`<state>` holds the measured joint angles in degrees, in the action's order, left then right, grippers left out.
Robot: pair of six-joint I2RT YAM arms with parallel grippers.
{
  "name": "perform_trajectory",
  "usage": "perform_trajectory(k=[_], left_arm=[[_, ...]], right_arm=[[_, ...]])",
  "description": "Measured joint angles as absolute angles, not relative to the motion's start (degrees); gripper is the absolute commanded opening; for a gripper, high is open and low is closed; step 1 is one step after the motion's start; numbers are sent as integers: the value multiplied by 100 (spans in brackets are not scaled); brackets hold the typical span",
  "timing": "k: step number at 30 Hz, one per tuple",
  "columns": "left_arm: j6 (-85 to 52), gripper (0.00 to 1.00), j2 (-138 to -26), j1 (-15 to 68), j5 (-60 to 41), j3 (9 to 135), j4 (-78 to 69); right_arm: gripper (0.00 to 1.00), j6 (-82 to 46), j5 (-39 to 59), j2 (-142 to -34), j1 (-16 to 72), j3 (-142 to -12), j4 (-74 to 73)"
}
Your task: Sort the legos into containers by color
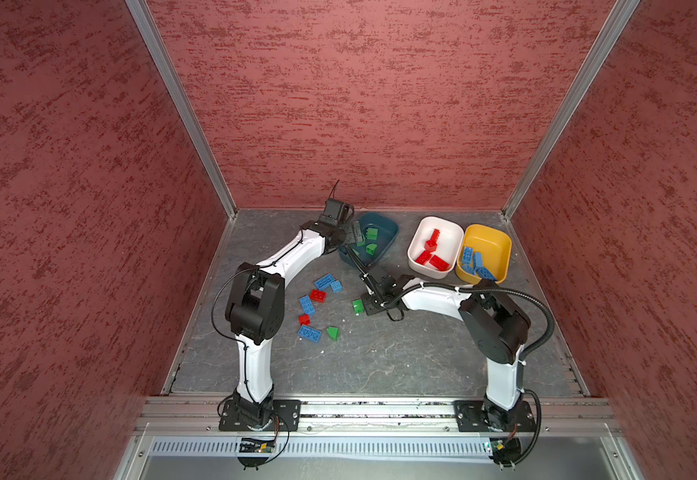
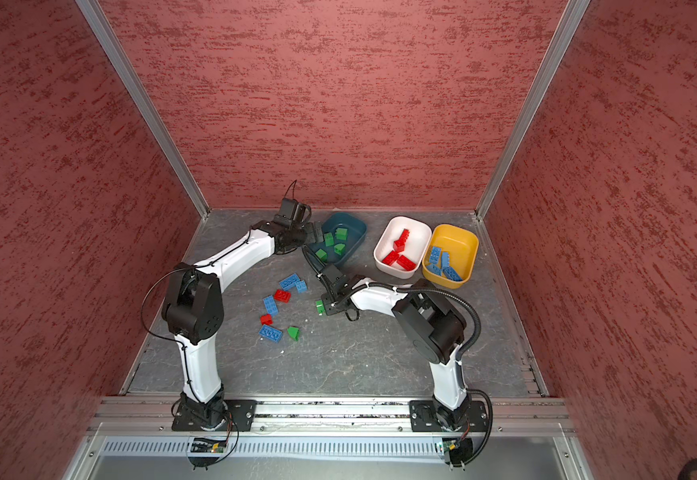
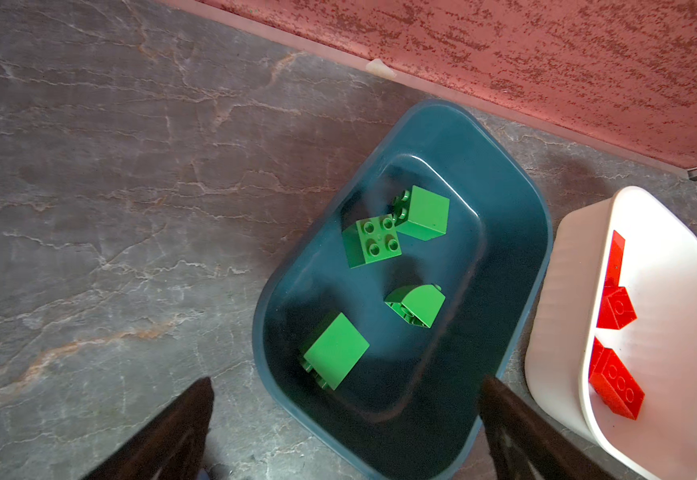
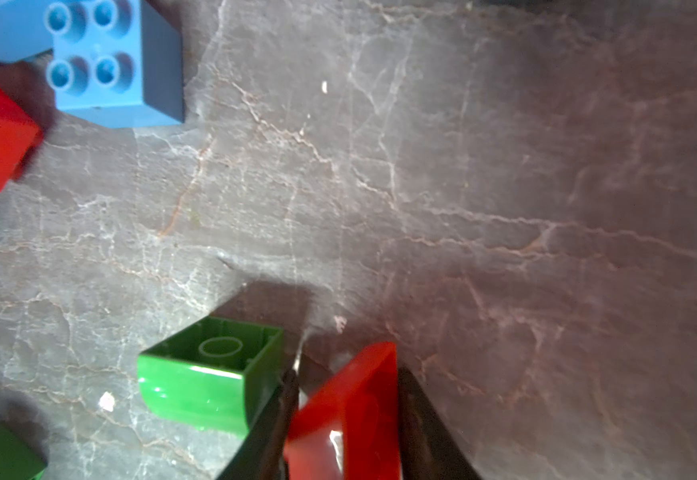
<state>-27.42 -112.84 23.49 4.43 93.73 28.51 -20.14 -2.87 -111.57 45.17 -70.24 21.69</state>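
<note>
Red glossy plastic fills the gap between the jaws of the right gripper (image 4: 346, 384): a smooth-faced red brick (image 4: 351, 419), clamped on both sides low over the grey marbled table (image 4: 504, 187) (in both top views the gripper's own body hides it). A green rounded plastic brick (image 4: 209, 374) lies on its side with its hollow underside showing, just beside the outer face of one finger. Whether it touches I cannot tell.

The coming move turns on where the white plastic tub (image 1: 448, 239) lies from that gripper. It is farther back and to the right, on the right arm's own side, well apart from the grasp, with bare table between. Its long axis runs roughly front to back, slightly slanted, so its near short end faces the gripper. Red bricks (image 1: 432, 253) already lie inside it.

The dark teal plastic tub (image 1: 388, 245) stands almost straight behind the gripper, and the mustard yellow plastic tub (image 1: 492, 245) stands just beyond the white one. A carry that drifts either way would likely end over the wrong colour.

The left gripper (image 3: 348, 382) hangs over the teal tub's edge with jaws spread wide and empty, four green bricks (image 3: 373, 241) below it. It is farther from the white tub, so this delivery looks like the right arm's job. Loose blue, red and green bricks (image 1: 317, 307) wait on the table between the arms.
</note>
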Motion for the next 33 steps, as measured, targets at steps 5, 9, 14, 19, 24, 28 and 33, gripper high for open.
perform_trajectory(k=[5,9,14,19,24,28,33], left_arm=[[-2821,99,-11109,2346,504,9059,2838],[-2877,99,-10873,2357,644,8709,2851],[-2958,99,-10418,2425,858,8187,2851],[-3177,99,-10125,2602,1017,7752,2821],[-3413,99,-10116,2856,1105,7594,2862],[-3516,99,-10116,3050,1142,7594,2873],[-3610,99,-10116,3310,1208,7575,3006]], right_arm=[[20,-1887,-281,-10866,4473,-6641,2034],[14,-1809,-180,-10551,4351,-6318,1997],[5,-1752,51,-9968,3896,-5918,1817],[0,-1756,375,-9526,3148,-5813,1437],[0,-1918,589,-9494,2410,-5846,991],[0,-2001,611,-9496,1890,-5994,882],[0,-1907,454,-9692,1295,-6541,888]])
